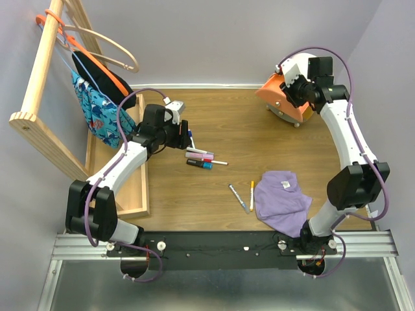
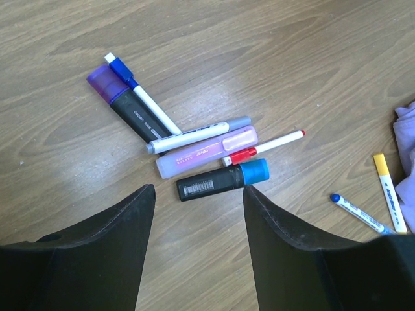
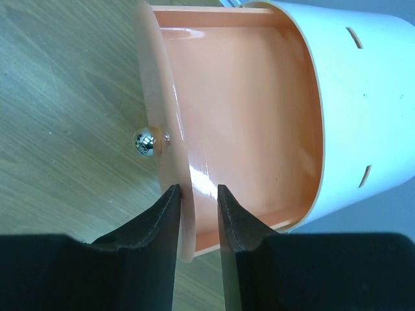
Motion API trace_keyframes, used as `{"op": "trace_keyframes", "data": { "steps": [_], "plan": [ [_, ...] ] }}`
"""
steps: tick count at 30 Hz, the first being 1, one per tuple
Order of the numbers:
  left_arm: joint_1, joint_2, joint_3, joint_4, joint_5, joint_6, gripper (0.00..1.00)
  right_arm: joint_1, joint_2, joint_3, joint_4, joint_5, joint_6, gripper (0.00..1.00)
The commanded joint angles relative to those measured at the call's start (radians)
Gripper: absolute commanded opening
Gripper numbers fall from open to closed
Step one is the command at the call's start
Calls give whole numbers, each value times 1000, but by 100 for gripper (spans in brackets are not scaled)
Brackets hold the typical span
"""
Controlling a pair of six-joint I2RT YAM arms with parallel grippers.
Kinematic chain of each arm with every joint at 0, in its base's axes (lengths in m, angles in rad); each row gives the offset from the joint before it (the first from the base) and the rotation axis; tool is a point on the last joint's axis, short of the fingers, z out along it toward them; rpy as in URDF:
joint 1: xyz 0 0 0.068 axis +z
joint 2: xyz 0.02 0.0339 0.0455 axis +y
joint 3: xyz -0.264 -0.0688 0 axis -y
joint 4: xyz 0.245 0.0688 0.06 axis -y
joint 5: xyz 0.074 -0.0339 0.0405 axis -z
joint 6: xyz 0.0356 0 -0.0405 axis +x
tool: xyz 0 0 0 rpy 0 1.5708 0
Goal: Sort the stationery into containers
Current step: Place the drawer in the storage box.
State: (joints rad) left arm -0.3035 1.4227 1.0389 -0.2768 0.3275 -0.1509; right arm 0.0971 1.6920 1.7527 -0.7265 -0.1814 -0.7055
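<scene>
Wood-grain table [image 1: 259, 136] is viewed from above. A long wooden tray [image 1: 139, 194] is laid along its 9 o'clock edge.

A cream drawer unit [image 3: 363, 97], rounded and with small slots cut in its wall, is set at 1 o'clock on the table. A purple cloth [image 1: 282, 197] is crumpled at 5 o'clock.

The orange drawer [image 3: 246, 110] is found pulled out of the unit, its inside glossy peach-orange. The right gripper [image 3: 198, 191] is held astride the drawer's front panel, with one finger outside and one inside. The jaws are slackened: a sliver of gap is seen at the inner finger, and nothing is clamped.

The left gripper [image 2: 198, 189] is held over the table at 10 o'clock. Its jaws are spread wide and nothing is grasped.

A cluster of stationery is noted just beyond its fingertips:
- At 10 o'clock of the cluster is a dark highlighter [image 2: 123, 103] with a purple cap. A blue-capped white pen [image 2: 146, 100] lies against it.
- At the centre is a translucent pink bar [image 2: 207, 152]. A grey-capped white pen [image 2: 194, 135] is laid along its far edge.
- At 6 o'clock is a black marker [image 2: 217, 181] with a bright blue cap.
- At 3 o'clock is a thin red-capped pen [image 2: 266, 146], touching the pink bar's end.

Well apart from the cluster, toward 6 o'clock on the table and just beside the cloth, two thin white pens are recorded: a yellow-capped pen [image 2: 389, 191] and a blue-tipped pen [image 2: 356, 212].

A small chrome ball knob [image 3: 146, 141] is fixed to the drawer front, just beyond the outer finger.
</scene>
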Motion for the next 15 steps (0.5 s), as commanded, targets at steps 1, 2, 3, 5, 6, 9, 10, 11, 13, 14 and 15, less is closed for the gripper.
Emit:
{"op": "trace_keyframes", "data": {
  "steps": [1, 2, 3, 5, 6, 9, 10, 11, 13, 14, 15],
  "plan": [
    [-9, 4, 24, 8, 19, -1, 66, -7, -28, -47, 47, 82, -23, 36],
    [-11, 4, 26, 8, 21, 1, 66, -7, -34, -51, 50, 82, -26, 36],
    [-11, 5, 24, 8, 21, -1, 66, -7, -37, -55, 53, 82, -26, 36],
    [-13, 7, 26, 8, 19, 1, 66, -7, -48, -61, 56, 74, -29, 36],
    [-13, 5, 26, 8, 19, -1, 66, -7, -54, -62, 61, 59, -26, 36],
    [-17, 7, 32, -1, 21, 5, 66, -7, -89, -59, 81, 17, -8, 41],
    [-19, 4, 33, -4, 21, 8, 66, -7, -97, -49, 79, 7, 1, 43],
    [-20, 1, 36, -9, 19, 10, 66, -5, -103, -32, 73, -1, 15, 43],
    [-28, -4, 46, -24, 19, 25, 66, -7, -120, 30, 43, -24, 64, 44],
    [-31, -5, 47, -33, 18, 33, 67, -5, -130, 43, 30, -36, 76, 44],
    [-35, -5, 50, -48, 15, 40, 67, -5, -141, 47, 23, -59, 86, 44]
  ]
}}
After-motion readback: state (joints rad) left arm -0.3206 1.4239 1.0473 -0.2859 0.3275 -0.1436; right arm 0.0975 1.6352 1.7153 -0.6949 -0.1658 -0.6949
